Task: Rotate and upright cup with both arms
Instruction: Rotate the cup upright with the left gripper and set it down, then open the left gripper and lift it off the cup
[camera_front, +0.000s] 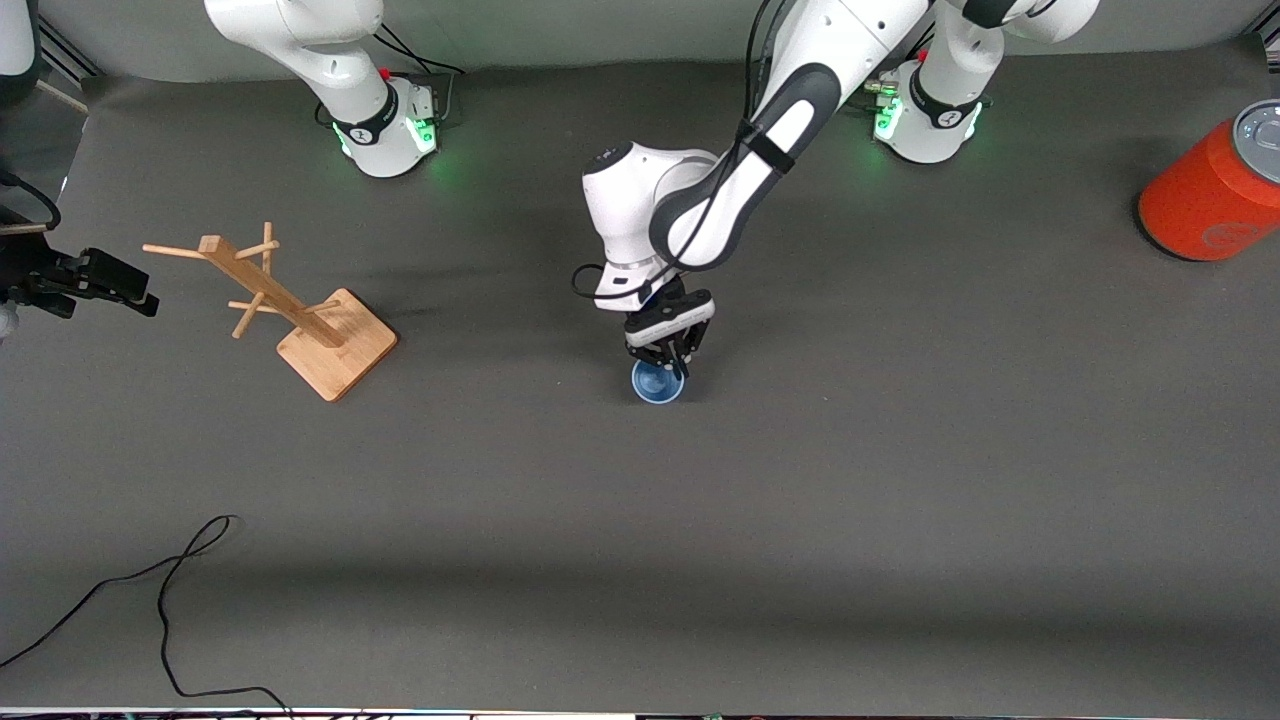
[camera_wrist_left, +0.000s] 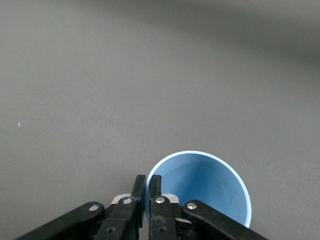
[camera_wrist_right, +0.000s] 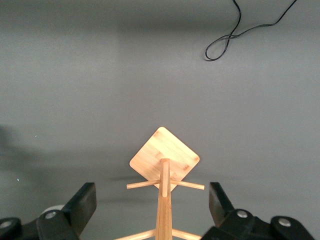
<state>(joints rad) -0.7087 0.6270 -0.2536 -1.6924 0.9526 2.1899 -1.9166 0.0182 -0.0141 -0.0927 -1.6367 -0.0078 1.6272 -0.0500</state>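
High front camera faces both bases; wrist cameras look down close at the table (camera_front: 900, 480).

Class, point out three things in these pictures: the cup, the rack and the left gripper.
cup (camera_wrist_left: 210, 185), left wrist view, inside wall
rack (camera_front: 340, 355), front view, square base
left gripper (camera_front: 678, 368), front view, between fingertips at the cup's rim
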